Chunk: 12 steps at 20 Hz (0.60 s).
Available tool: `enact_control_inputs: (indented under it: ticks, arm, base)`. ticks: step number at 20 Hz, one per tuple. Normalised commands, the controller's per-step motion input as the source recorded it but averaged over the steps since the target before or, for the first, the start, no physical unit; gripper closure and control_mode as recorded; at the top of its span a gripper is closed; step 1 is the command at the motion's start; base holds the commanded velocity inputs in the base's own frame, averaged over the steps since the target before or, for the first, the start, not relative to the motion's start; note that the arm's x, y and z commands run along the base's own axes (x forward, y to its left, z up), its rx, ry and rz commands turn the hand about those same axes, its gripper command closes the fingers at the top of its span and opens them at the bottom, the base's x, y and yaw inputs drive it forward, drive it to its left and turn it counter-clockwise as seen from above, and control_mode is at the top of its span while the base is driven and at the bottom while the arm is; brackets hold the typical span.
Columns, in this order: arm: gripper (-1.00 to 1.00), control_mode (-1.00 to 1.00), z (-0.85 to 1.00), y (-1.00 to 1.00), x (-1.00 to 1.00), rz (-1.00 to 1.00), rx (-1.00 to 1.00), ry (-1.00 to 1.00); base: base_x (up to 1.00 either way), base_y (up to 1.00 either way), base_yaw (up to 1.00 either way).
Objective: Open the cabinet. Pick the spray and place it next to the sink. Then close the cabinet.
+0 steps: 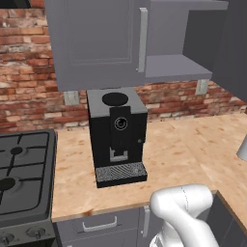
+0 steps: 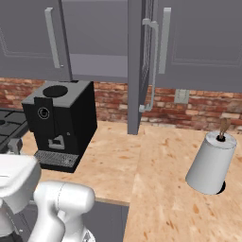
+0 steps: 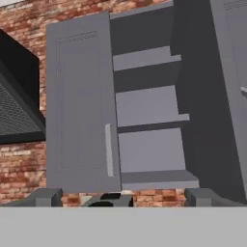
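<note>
Cabinet (image 3: pixel 144 111) half open: right door (image 2: pixel 135 66) swung out edge-on, left door (image 3: pixel 82 103) shut, handle (image 3: pixel 109 149) at the lower right of its panel. Shelves (image 3: pixel 152 113) look bare; spray not found, possibly hidden behind the shut door. Fingertips (image 3: pixel 46 197) sit wide apart, gripping nothing. Step in hand, I judge: opening or searching. Next likely needs the left door pulled. Coffee machine (image 1: pixel 117 135) sits on counter (image 1: pixel 183 144); no writing readable.
</note>
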Motion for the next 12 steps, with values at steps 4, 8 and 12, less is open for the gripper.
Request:
enact_control_inputs:
  ticks: [4, 8, 12]
  arm:
    - [-1.0, -1.0, 0.0, -0.53, 0.0, 0.03, 0.0, -0.11]
    - [-1.0, -1.0, 0.0, -0.6, 0.0, 0.18, 0.0, 0.0]
    - [-1.0, -1.0, 0.0, -0.61, 0.0, 0.28, 0.0, 0.0]
  base:
    - [0.0, 0.0, 0.0]
    - [0.0, 0.0, 0.0]
    - [0.0, 0.0, 0.0]
